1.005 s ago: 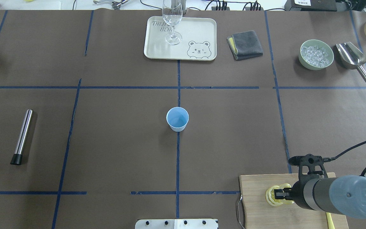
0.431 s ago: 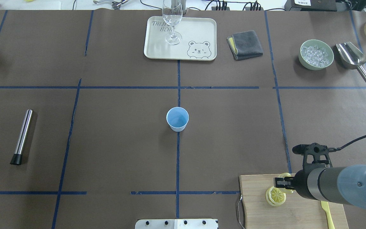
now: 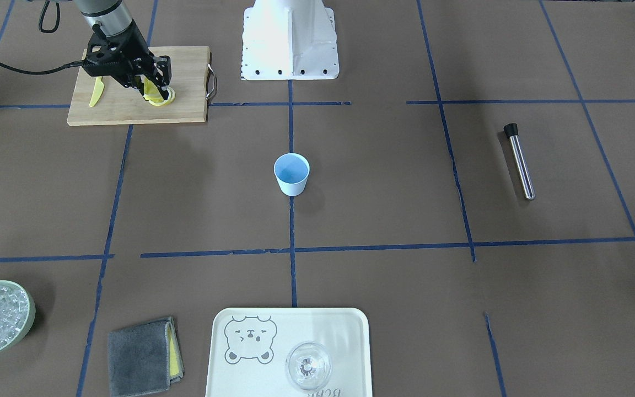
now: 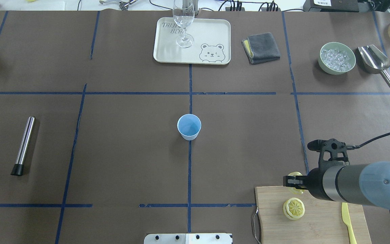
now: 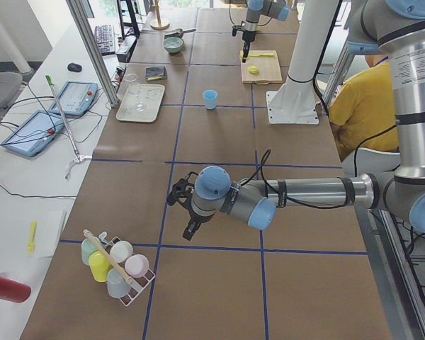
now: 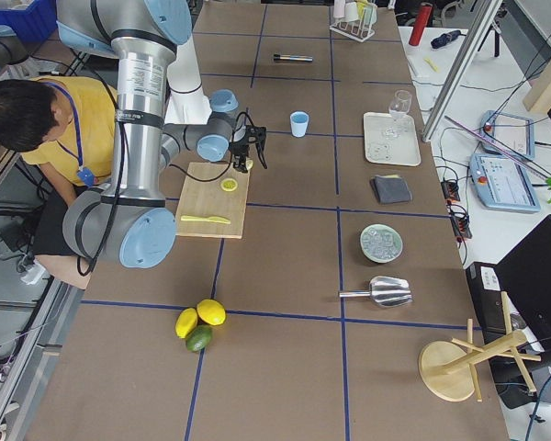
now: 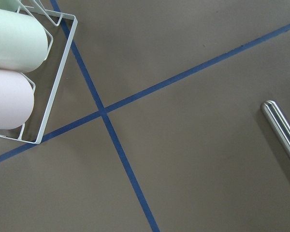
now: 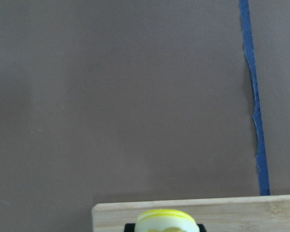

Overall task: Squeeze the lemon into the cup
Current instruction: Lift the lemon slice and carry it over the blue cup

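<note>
Stemmed glass [image 4: 183, 23] on bear-printed tray [image 4: 215, 32] (grey cloth [image 4: 262, 47] beside), ice bowl [image 4: 335, 72] near scoop [image 4: 372, 59].

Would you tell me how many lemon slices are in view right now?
2: the lemon pinched in the right gripper over the cutting board, and one slice lying on that board; another beneath it could be hidden.

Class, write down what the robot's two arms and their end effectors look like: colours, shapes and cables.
Both arms are silver-grey tubes with blue-grey joint caps. The right arm ends in a black two-finger right end effector, and a black cable trails from its wrist. The left arm has a matching black left end effector and cable.
</note>
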`<state>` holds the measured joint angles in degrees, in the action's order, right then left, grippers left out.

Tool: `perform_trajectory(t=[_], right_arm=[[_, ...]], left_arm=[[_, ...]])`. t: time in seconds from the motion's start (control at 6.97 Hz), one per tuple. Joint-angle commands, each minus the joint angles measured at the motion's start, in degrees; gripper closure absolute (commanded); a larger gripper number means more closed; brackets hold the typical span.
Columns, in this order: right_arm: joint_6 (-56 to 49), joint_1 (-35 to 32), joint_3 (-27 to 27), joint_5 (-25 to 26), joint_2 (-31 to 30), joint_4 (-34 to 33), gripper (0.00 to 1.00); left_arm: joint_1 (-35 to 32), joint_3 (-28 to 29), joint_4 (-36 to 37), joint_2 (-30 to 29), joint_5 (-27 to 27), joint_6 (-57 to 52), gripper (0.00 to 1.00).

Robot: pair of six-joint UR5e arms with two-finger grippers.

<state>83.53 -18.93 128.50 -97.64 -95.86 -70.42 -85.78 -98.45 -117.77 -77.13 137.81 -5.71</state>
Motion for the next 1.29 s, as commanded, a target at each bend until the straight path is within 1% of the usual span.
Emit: perform_trajectory(t=[0.0,0.14,0.29,0.43,0.72,0.86,1.0,1.15], right_arm=[[0.1,-4.9,-0.6,-4.5,14.2,-15.3,0.52],[0.1,-5.4,-2.4,-4.5,22.3,-21.7,0.52],[4.1,-5.3,-7.2,-4.5,30.6,-26.0,0.51],[7.1,-5.3,-13.3,-4.5,37.6,-26.5,0.51],[7.4,-7.2,-20.9,-4.4,44.0,-25.7,0.51],[7.4,-8.0,-26.2,-4.4,48.4,-25.7,0.51],[8.1,-8.2,-30.5,-4.3,51.6,-25.6,0.51],[7.9,-8.3,-31.7,-4.3,52.0,-25.6,0.51]], left_arm=[[0.0,-0.1,0.0,0.0,0.0,0.1,0.0],[0.0,-0.1,0.0,0.0,0.0,0.1,0.0],[0.0,-0.1,0.0,0.0,0.0,0.1,0.0],[0.0,-0.1,0.0,0.0,0.0,0.1,0.0],[-0.1,-0.1,-0.4,0.0,0.0,0.1,0.0],[0.0,0.0,-0.4,0.0,0.0,0.3,0.0],[0.0,0.0,-0.4,0.0,0.0,0.3,0.0],[-0.1,0.0,-0.4,0.0,0.0,0.3,0.0]])
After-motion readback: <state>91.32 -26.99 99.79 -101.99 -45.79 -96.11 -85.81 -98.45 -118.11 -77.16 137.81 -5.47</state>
